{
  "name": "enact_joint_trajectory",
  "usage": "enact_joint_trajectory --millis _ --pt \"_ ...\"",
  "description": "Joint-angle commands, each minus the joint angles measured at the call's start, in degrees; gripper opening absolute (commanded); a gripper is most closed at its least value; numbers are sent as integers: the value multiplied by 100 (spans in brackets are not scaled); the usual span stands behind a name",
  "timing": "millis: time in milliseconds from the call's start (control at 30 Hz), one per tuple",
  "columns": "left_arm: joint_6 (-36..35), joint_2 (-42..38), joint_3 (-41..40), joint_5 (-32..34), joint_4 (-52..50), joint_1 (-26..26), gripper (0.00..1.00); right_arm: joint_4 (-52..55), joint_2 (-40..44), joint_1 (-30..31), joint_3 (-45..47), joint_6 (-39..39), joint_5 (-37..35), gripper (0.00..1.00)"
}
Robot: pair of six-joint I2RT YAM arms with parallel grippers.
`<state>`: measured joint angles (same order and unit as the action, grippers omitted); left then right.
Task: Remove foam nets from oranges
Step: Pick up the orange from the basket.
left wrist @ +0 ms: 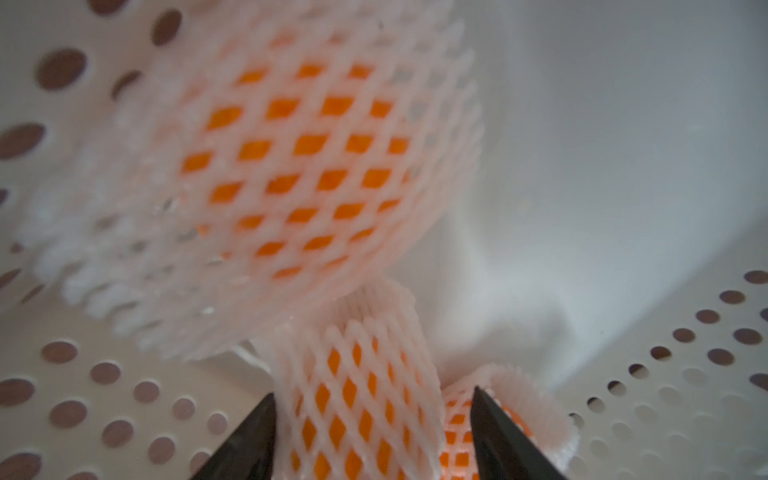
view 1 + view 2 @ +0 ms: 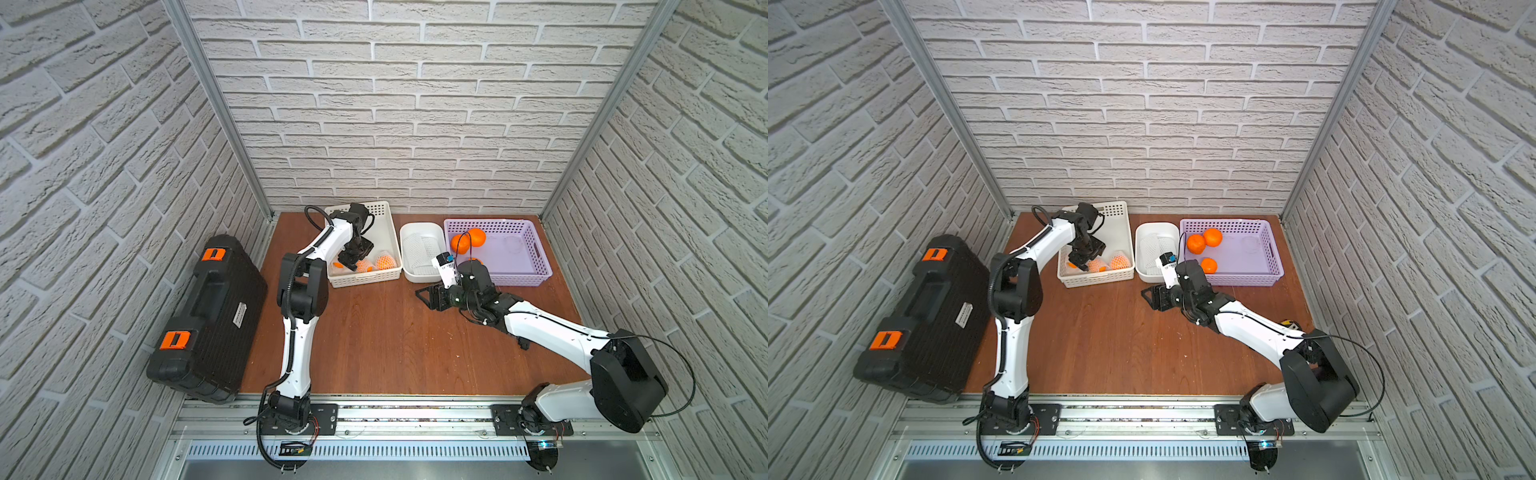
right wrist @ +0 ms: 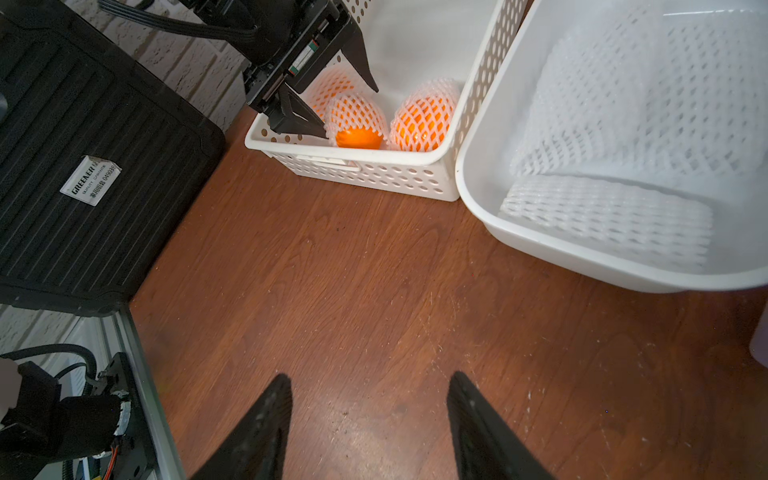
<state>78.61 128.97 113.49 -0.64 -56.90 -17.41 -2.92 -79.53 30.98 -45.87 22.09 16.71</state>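
Three oranges in foam nets lie in the white perforated basket [image 2: 365, 280]. My left gripper [image 1: 374, 392] reaches into it, open, its fingers either side of one netted orange [image 1: 357, 374]; one finger touches the net, the other stands a little off it. The right wrist view shows that orange [image 3: 358, 138] bare at its near end. A second netted orange [image 1: 291, 166] lies beyond, and a third [image 1: 461, 428] sits behind one finger. My right gripper [image 3: 370, 375] hangs open over the wooden table, nothing between its fingers. Three bare oranges [image 2: 1212, 237] lie in the purple basket [image 2: 536, 249].
A white tub [image 2: 419, 277] between the two baskets holds empty foam nets [image 3: 602, 216]. A black case [image 2: 208, 316] with orange latches lies along the table's left side. Brick walls close in the back and both sides.
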Motion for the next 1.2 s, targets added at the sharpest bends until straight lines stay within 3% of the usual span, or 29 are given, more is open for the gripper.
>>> enact_joint_trajectory --millis 0,300,433,633,1167 --pt "-111 215 217 -164 69 -46 74 -25 -36 39 -146 -29 -15 61" --pt "-778 570 836 71 -518 -173 80 10 -54 33 -170 -29 -32 61" --pt "-743 536 811 209 -593 -173 74 19 -63 39 -177 -21 -46 60" --pt "-676 296 677 244 -365 -164 54 28 -77 39 -191 -20 -54 60" --pt "-457 -856 376 439 -171 -133 46 -24 -48 32 -138 -15 -82 60"
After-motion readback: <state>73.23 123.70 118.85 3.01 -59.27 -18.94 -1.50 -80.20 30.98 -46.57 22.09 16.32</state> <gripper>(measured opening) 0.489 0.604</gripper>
